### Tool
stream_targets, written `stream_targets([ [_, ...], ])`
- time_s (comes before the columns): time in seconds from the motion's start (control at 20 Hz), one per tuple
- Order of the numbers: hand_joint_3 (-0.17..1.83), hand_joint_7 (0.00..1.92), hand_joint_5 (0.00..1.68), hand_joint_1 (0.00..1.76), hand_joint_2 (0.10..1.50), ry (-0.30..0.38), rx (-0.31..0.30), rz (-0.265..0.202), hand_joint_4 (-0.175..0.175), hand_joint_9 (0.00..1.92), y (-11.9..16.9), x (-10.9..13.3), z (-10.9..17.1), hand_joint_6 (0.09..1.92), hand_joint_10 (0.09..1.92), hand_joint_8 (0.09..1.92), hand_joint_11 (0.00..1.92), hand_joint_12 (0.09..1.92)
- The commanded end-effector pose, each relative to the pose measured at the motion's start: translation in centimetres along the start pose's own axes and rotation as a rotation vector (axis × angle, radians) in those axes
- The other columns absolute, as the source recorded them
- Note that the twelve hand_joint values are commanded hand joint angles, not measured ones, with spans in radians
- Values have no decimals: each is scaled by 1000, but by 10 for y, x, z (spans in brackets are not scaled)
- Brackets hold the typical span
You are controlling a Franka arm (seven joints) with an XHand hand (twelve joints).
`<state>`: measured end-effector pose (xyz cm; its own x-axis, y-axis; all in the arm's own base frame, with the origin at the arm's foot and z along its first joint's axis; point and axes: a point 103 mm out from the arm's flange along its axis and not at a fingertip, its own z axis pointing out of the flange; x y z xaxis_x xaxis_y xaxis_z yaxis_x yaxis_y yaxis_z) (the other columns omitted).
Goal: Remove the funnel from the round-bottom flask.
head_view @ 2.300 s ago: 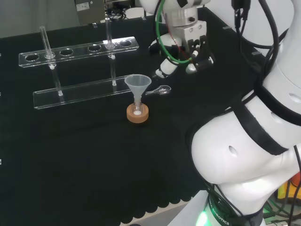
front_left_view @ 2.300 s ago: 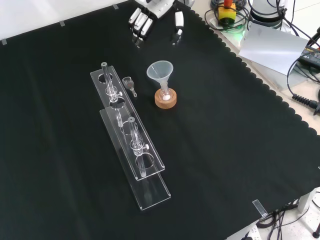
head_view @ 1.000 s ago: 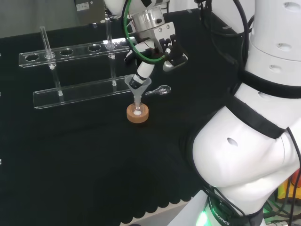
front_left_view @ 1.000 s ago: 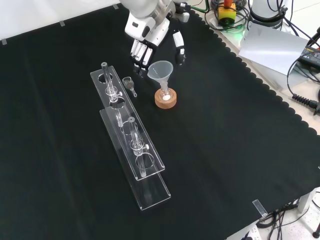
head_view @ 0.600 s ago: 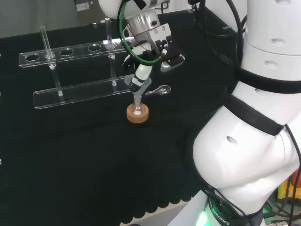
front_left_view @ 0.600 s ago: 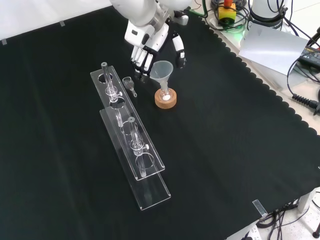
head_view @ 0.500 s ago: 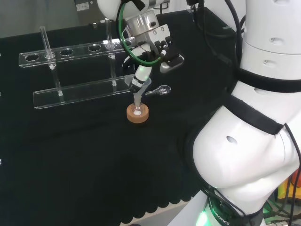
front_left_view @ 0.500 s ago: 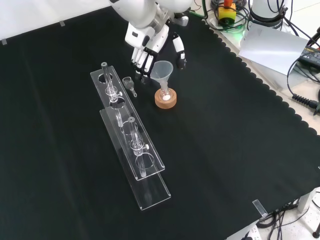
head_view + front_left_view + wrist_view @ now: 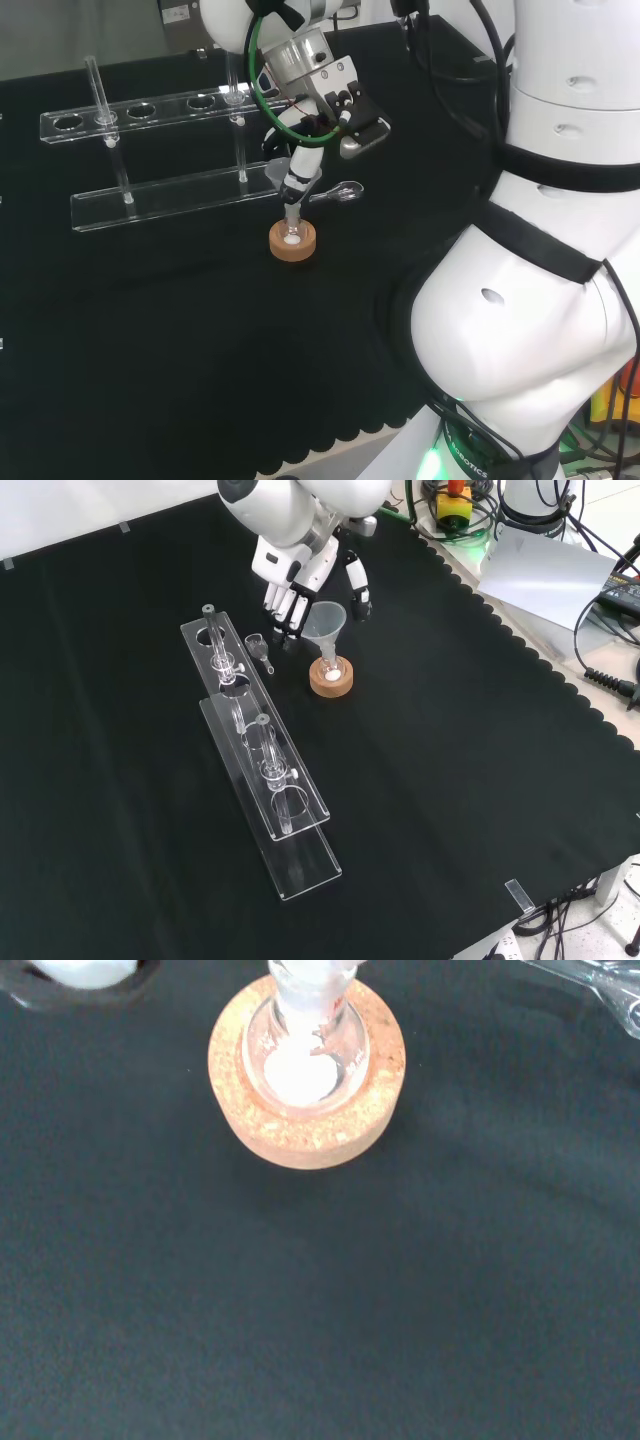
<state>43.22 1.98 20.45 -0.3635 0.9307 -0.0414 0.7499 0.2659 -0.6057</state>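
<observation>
Upper centre, front view: my hand (image 9: 300,575), fingers apart, flanks the funnel (image 9: 322,623); I'd pinch, then lift straight off the flask (image 9: 304,1060).

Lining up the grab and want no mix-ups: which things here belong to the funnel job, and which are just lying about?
Job:
funnel
flask
cork ring
hand, open beside the funnel

Lying about:
clear rack with glass tubes
small glass scoop beside the rack

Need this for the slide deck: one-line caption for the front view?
Open hand poised around the funnel, which sits in the round-bottom flask on its cork ring.
</observation>
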Motion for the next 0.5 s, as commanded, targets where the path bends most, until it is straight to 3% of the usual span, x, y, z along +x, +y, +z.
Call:
stream_targets([
  [0.05,337,16,191,716,670,-16,16,8,45,347,2,-2,5,87,751,663,300,1493],
  [0.3,380,72,218,742,659,-33,9,7,41,476,3,-1,6,87,680,677,313,1484],
  [0.5,439,227,288,763,648,-60,-33,4,33,617,3,1,4,87,591,659,339,1461],
])
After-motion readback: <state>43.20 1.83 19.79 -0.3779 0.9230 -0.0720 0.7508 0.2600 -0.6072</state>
